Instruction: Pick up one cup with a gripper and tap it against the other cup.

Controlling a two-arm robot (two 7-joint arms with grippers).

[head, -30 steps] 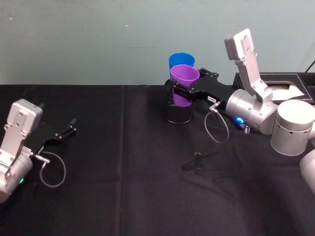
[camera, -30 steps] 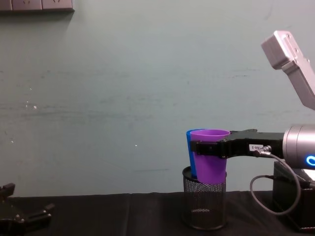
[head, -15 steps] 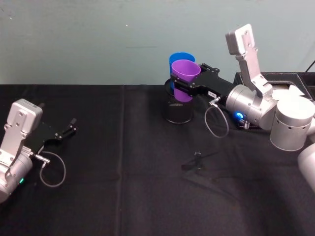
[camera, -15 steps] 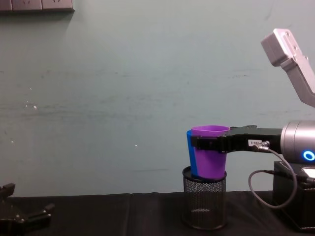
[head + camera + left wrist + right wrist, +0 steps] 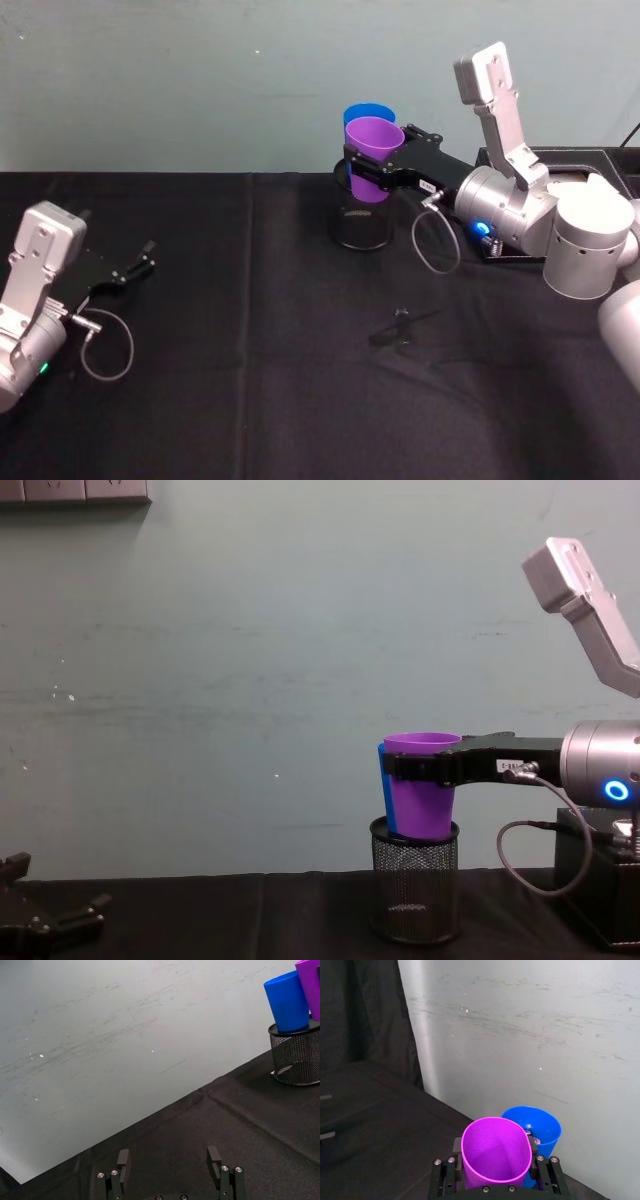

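Observation:
The purple cup (image 5: 374, 158) is upright, with my right gripper (image 5: 366, 176) shut around it just below the rim. Right behind it the blue cup (image 5: 368, 113) stands on a black mesh holder (image 5: 362, 226). In the right wrist view the purple cup (image 5: 496, 1157) has its rim against the blue cup (image 5: 540, 1128). From the side the purple cup (image 5: 420, 792) hides most of the blue cup (image 5: 384, 792), and its base hangs at the rim of the mesh holder (image 5: 414, 895). My left gripper (image 5: 135, 266) is held open above the table at the far left, its fingers (image 5: 122, 1160) spread wide.
A black cloth (image 5: 260, 380) covers the table and a green wall stands close behind the cups. A black box (image 5: 575, 170) sits at the back right under my right arm. A small dark object (image 5: 400, 326) lies in the middle of the cloth.
My right gripper has lifted the purple cup a little, so its base has come up in front of the mesh holder to rim level, closer against the blue cup. The left arm has not moved.

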